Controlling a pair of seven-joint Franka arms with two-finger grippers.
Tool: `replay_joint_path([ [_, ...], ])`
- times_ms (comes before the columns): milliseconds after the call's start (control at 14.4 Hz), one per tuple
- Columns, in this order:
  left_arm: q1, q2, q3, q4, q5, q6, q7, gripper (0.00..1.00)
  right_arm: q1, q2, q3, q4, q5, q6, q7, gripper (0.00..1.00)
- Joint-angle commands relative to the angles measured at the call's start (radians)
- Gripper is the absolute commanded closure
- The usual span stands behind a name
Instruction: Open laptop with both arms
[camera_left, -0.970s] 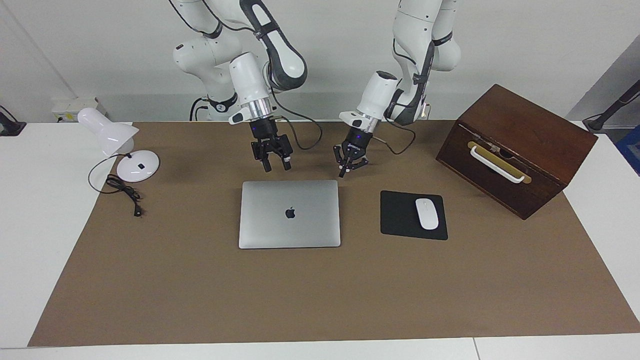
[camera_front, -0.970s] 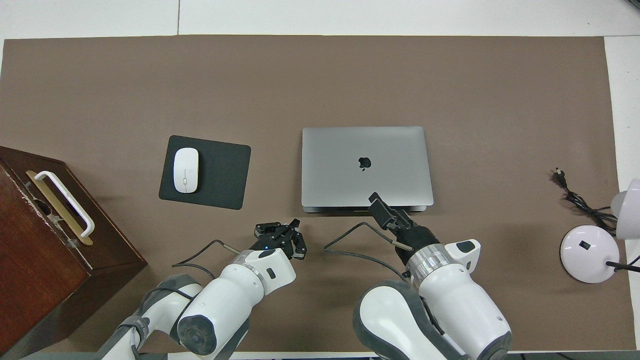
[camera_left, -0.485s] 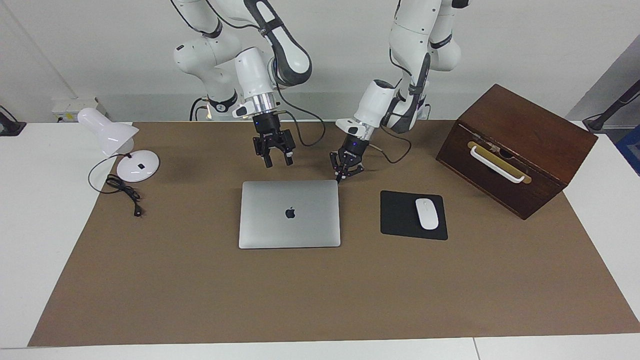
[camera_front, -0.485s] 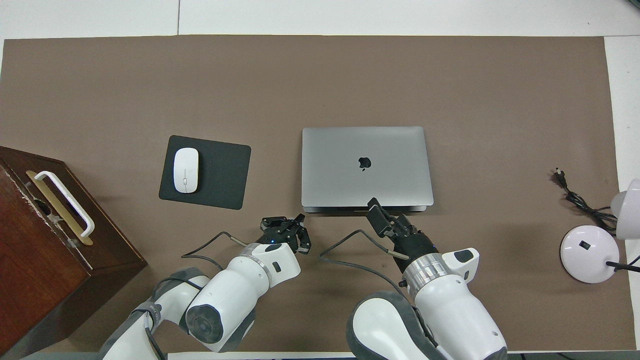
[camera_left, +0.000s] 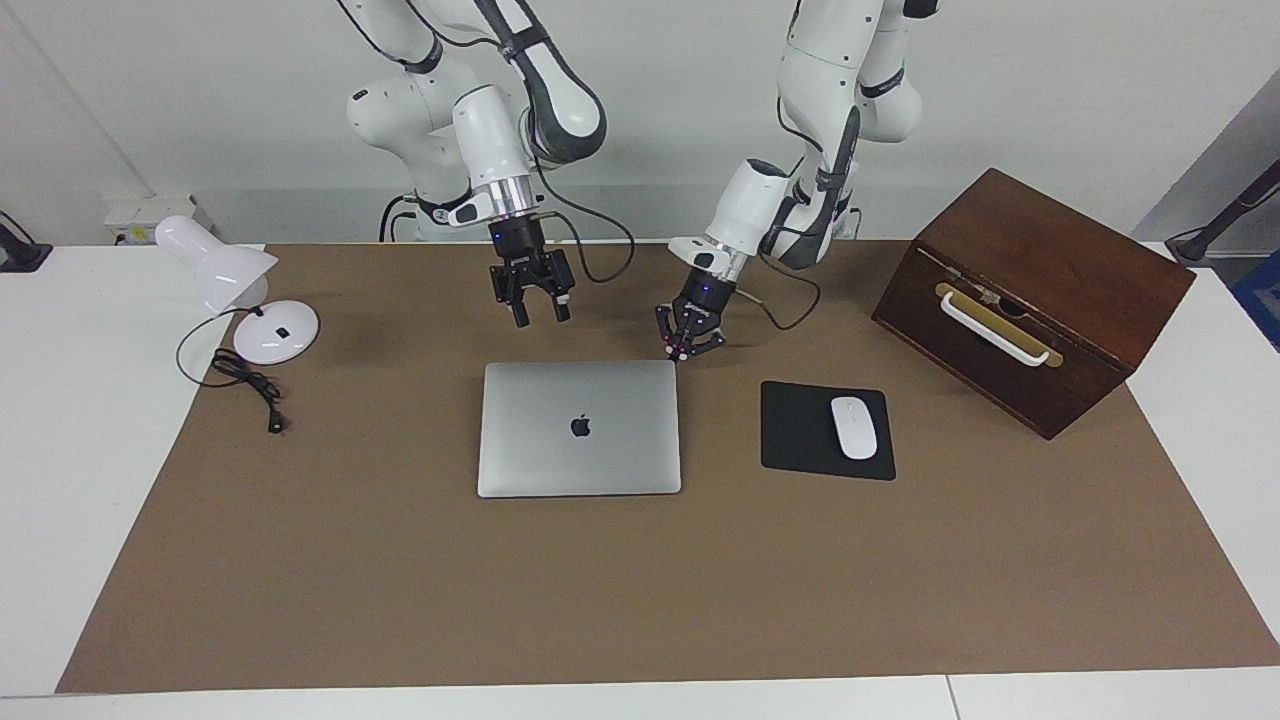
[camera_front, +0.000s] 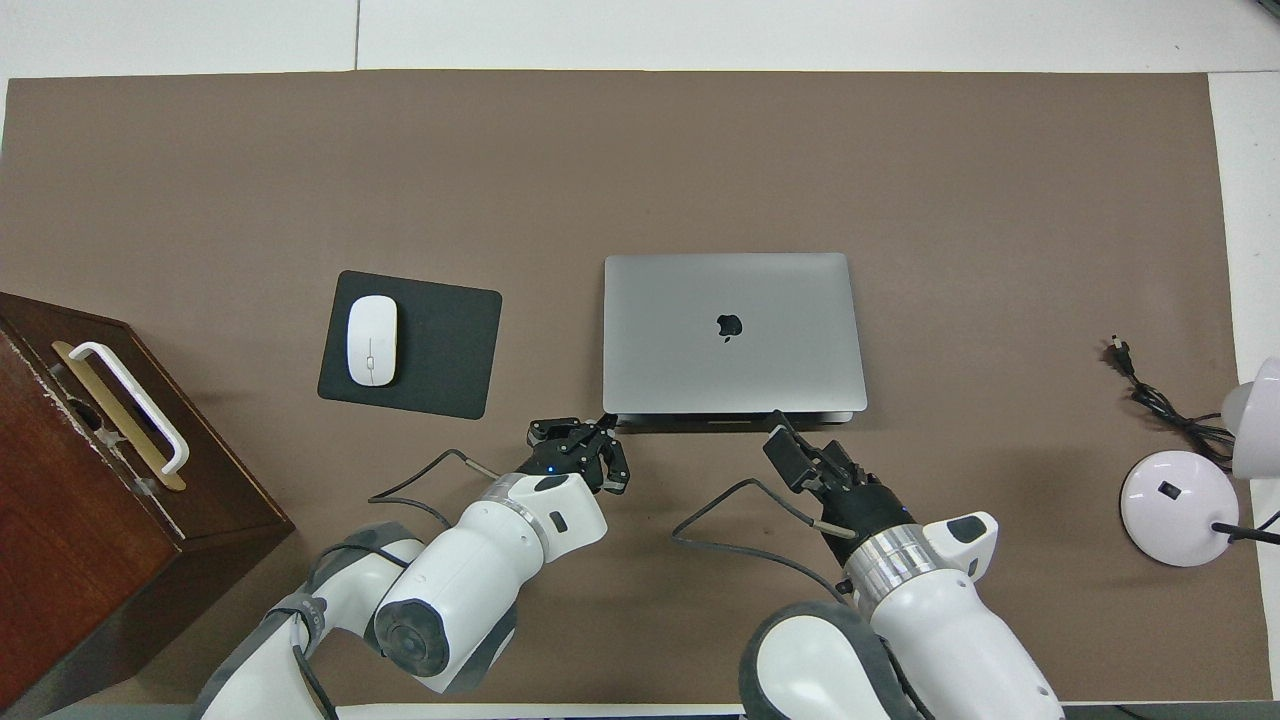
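Note:
The silver-grey laptop (camera_left: 580, 428) lies closed on the brown mat, apple logo up; it also shows in the overhead view (camera_front: 733, 335). My left gripper (camera_left: 690, 345) is low and shut, right by the laptop's corner nearest the robots at the left arm's end; I cannot tell whether it touches. In the overhead view the left gripper (camera_front: 580, 445) sits just off that corner. My right gripper (camera_left: 532, 310) is open and empty, raised over the mat beside the laptop's edge nearest the robots (camera_front: 795, 455).
A black mouse pad (camera_left: 800, 430) with a white mouse (camera_left: 854, 427) lies beside the laptop toward the left arm's end. A dark wooden box (camera_left: 1030, 290) with a white handle stands past it. A white desk lamp (camera_left: 270, 330) and its cable lie at the right arm's end.
My left gripper has moved closer to the laptop's corner. My right gripper has drawn back from the laptop's edge, risen a little and shifted toward the right arm's end. The laptop has not moved.

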Motion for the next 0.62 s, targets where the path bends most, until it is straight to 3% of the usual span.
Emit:
replay_joint_path([
  [0,-0.003,0.056,0.012,0.04,-0.012,0.018,0.039,1.0,-0.027,-0.098,0.004,-0.079,0.042,-0.057,-0.06,0.0],
  [554,-0.003,0.109,0.016,0.075,-0.012,0.019,0.059,1.0,-0.016,-0.216,0.004,-0.165,0.278,-0.127,-0.241,0.0],
])
